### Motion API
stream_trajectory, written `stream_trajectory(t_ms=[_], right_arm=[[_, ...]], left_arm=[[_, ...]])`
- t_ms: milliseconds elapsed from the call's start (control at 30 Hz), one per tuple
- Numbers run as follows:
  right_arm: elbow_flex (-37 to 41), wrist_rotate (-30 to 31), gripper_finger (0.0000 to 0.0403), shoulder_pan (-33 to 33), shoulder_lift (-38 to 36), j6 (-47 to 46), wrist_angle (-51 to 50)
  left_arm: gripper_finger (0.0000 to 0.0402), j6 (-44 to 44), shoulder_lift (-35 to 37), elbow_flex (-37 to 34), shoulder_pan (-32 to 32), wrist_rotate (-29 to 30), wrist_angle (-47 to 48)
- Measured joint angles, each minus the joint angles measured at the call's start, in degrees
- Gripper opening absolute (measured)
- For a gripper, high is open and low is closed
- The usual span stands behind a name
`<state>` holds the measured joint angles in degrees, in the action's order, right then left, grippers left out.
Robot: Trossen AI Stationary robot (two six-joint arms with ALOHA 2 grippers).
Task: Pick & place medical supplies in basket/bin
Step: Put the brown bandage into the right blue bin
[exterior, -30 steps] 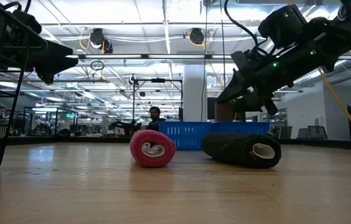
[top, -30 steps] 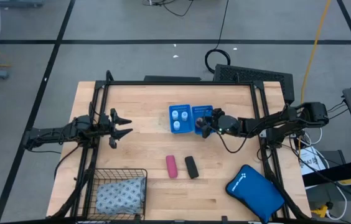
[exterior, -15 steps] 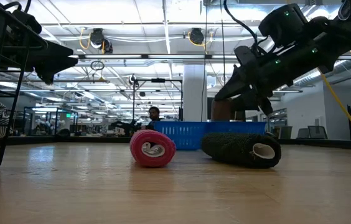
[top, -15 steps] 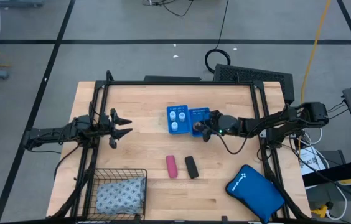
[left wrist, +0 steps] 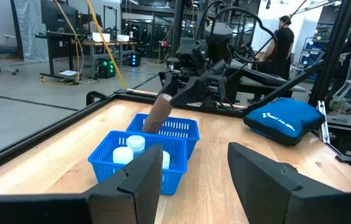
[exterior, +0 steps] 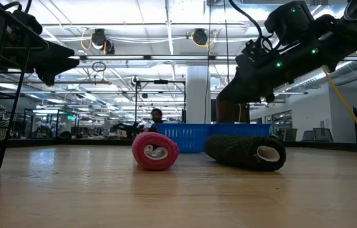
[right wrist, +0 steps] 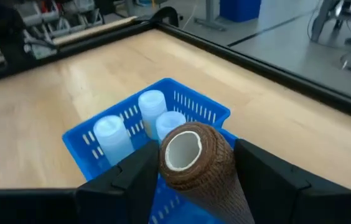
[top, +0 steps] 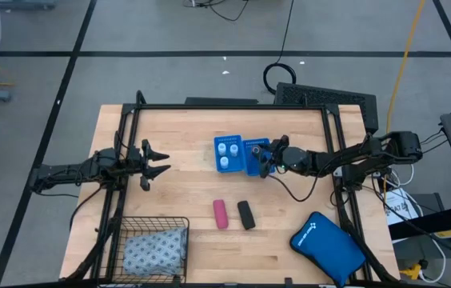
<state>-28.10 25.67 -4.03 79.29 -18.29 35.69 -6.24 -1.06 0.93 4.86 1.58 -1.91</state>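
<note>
Right gripper [top: 267, 160] grasping the brown woven roll [right wrist: 195, 158] above the bright-blue perforated plastic tray [top: 241, 154].

The roll is clamped between both fingers, tilted, over the tray compartment nearest the right arm; three small white vials [right wrist: 150, 119] occupy the other compartment. The left gripper [top: 155, 160] waits near the left table edge, fingers spread and empty. The pink roll [top: 220, 214] and black roll [top: 245, 214] lie side by side on the wooden table [top: 177, 192]. The grey-blue dotted soft pack [top: 155, 248] sits inside the black wire-mesh basket [top: 152, 222].

Brown roll [right wrist: 195, 155], blue tray [right wrist: 88, 140], white vials [right wrist: 152, 107], pink roll [top: 220, 214].
</note>
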Motion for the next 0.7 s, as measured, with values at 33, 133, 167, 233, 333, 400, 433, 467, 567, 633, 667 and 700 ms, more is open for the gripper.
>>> stream_trajectory(t_ms=[33,133,167,233,333,400,433,467,567,633,667,700], right_arm=[[0.0,0.0,0.0196,0.0,0.0,1.3,-0.2],[0.0,-0.2,0.0196,0.0,0.0,3.7,-1.2],[0.0,-0.2,0.0196,0.0,0.0,4.4,-1.3],[0.0,-0.2,0.0196,0.0,0.0,6.3,-1.3],[0.0,-0.1,0.0194,-0.2,0.0,9.6,-0.6],[0.0,-0.2,0.0194,-0.5,0.0,11.1,0.7],[0.0,-0.2,0.0194,-0.7,0.0,11.8,1.6],[0.0,-0.3,0.0194,-0.9,0.0,12.6,2.5],[0.0,-2.6,0.0193,-1.4,0.0,16.2,4.3],[0.0,-6.3,0.0191,-2.0,0.0,18.5,4.2],[0.0,-8.1,0.0189,-2.2,0.0,19.2,4.1],[0.0,-10.1,0.0188,-2.6,0.0,19.8,4.2]], left_arm=[[0.0195,0.0,0.0,0.0,0.0,0.0,0.0],[0.0203,0.0,0.0,0.0,0.0,0.0,0.0],[0.0205,0.0,0.0,0.0,0.0,0.0,0.0],[0.0208,0.0,0.0,0.0,0.0,0.0,0.0],[0.0208,0.0,0.0,0.0,0.0,0.0,0.0],[0.0205,0.0,0.0,0.0,0.0,0.0,0.0],[0.0203,0.0,0.0,0.0,0.0,0.0,0.0],[0.0201,0.0,0.0,0.0,0.0,0.0,0.0],[0.0194,0.0,0.0,0.0,0.0,0.0,0.0],[0.0189,0.0,0.0,0.0,0.0,0.0,0.0],[0.0187,0.0,0.0,0.0,0.0,0.0,0.0],[0.0184,0.0,0.0,0.0,0.0,0.0,0.0]])
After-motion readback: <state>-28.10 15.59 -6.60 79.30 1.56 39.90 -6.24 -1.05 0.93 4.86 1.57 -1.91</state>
